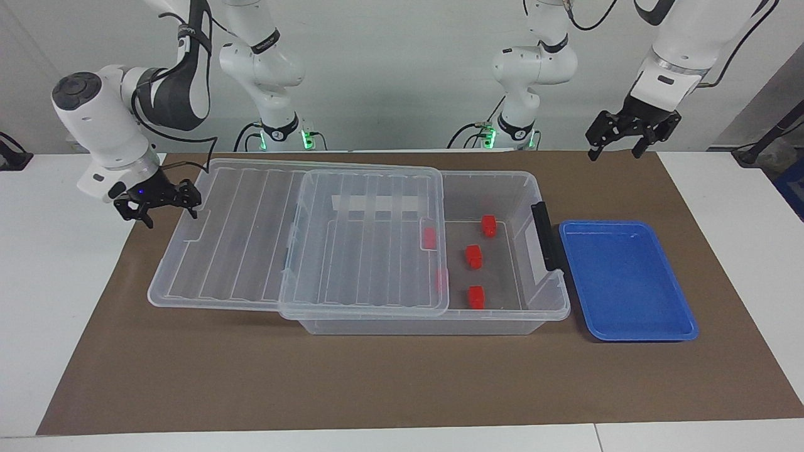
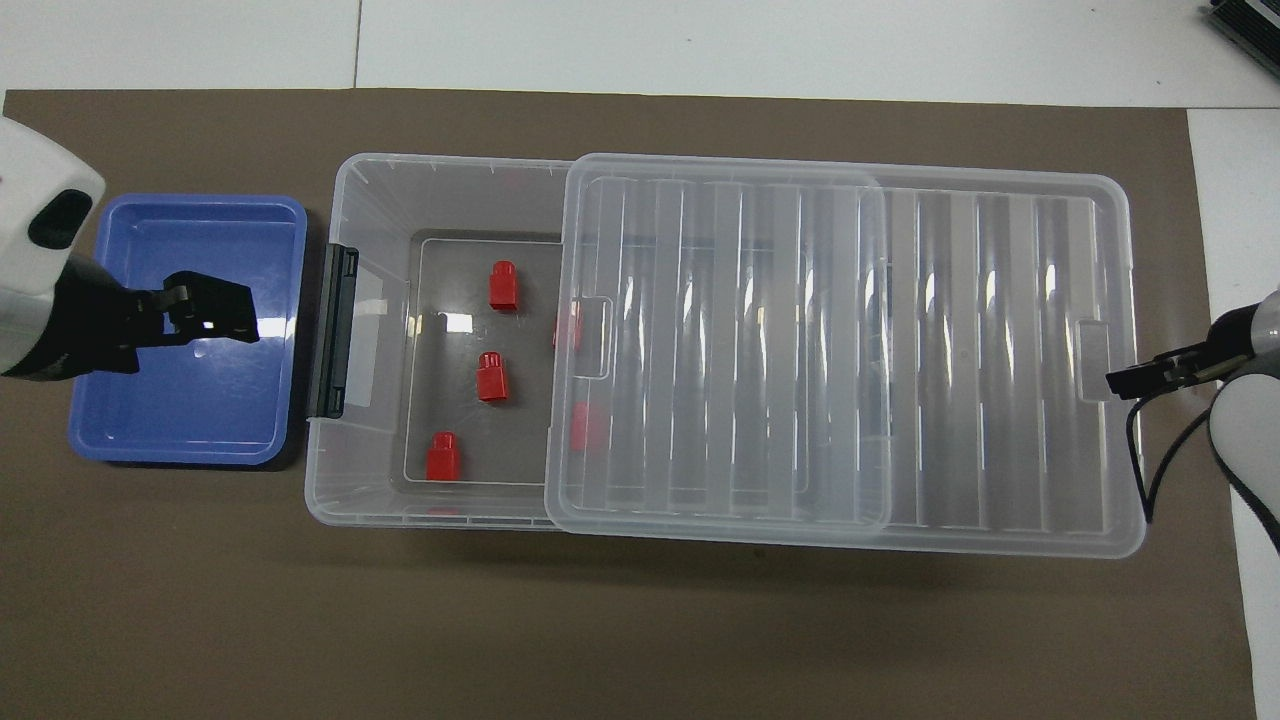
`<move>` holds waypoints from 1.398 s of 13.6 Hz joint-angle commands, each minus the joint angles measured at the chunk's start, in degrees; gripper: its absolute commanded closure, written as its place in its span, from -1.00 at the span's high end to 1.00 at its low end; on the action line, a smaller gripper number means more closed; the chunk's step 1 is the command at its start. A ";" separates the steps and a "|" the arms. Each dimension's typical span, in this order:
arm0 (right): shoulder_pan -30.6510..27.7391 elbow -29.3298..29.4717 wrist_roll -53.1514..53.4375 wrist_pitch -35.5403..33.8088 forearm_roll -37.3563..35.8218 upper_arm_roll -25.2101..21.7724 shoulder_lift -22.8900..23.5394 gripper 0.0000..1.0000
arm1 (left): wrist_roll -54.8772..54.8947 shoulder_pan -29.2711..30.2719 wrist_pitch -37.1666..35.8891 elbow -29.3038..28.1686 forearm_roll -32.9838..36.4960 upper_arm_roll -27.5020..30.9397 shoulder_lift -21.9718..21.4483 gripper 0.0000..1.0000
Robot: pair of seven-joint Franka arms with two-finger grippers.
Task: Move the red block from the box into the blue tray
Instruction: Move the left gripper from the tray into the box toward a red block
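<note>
Meanwhile, the box (image 1: 433, 251) lies half-uncovered mid-frame, red blocks (image 1: 474, 256) inside, the blue tray (image 1: 628, 282) bare; left tool (image 1: 631, 135) and right tool (image 1: 160, 201) hang released, nothing moved.

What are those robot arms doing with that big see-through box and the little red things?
Two robot arms are working at a clear box whose lid is slid partway off toward the right arm's end. Three red blocks lie uncovered inside, and two more show through the lid. The blue tray beside the box has nothing in it yet. The right gripper sits by the lid's end, holding nothing. The left gripper hangs open in the air near the tray, also holding nothing.
</note>
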 commanded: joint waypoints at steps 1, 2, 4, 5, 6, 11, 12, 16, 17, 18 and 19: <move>0.90 3.90 5.01 -5.14 -1.07 0.80 -0.83 0.96 | -9.22 -5.59 7.86 -7.26 -0.39 0.60 -2.38 1.00; 2.39 5.22 8.52 -6.12 -0.98 0.89 -1.45 0.96 | -10.39 -7.18 9.19 -8.24 0.05 0.60 -1.86 1.00; 5.90 9.08 17.47 -8.83 -0.98 0.89 -1.37 0.96 | -10.40 -8.69 10.08 -8.60 0.84 0.60 -0.55 1.00; 7.57 11.45 22.48 -10.76 -0.98 0.89 -0.93 0.96 | -10.40 -8.78 10.61 -9.21 1.28 0.51 -0.19 1.00; 9.94 13.74 27.31 -12.44 -0.98 0.89 -0.49 0.96 | -10.40 -10.52 12.53 -10.87 2.67 0.51 1.12 1.00; 12.95 24.71 37.03 -20.43 -0.10 0.89 2.58 0.98 | -10.05 -14.40 29.58 -23.19 5.67 0.42 4.36 1.00; 12.60 27.27 37.03 -22.02 -0.10 0.80 3.63 0.98 | -9.52 -14.58 30.73 -22.93 5.85 0.42 5.77 1.00; 12.16 25.80 36.42 -23.44 -0.10 0.36 2.68 1.00 | -4.60 -13.79 35.20 -25.56 5.85 0.43 7.10 1.00; 12.07 25.80 36.50 -23.44 -0.10 0.19 2.68 1.00 | -4.68 -14.14 36.79 -26.44 5.85 0.51 8.15 1.00; 11.63 25.80 36.42 -23.44 -0.10 0.10 2.59 1.00 | -4.68 -14.49 37.41 -26.45 5.85 0.51 9.99 1.00; 10.93 25.63 36.33 -23.61 -0.01 0.18 2.50 1.00 | -4.34 -14.67 38.46 -26.45 5.85 0.51 12.09 1.00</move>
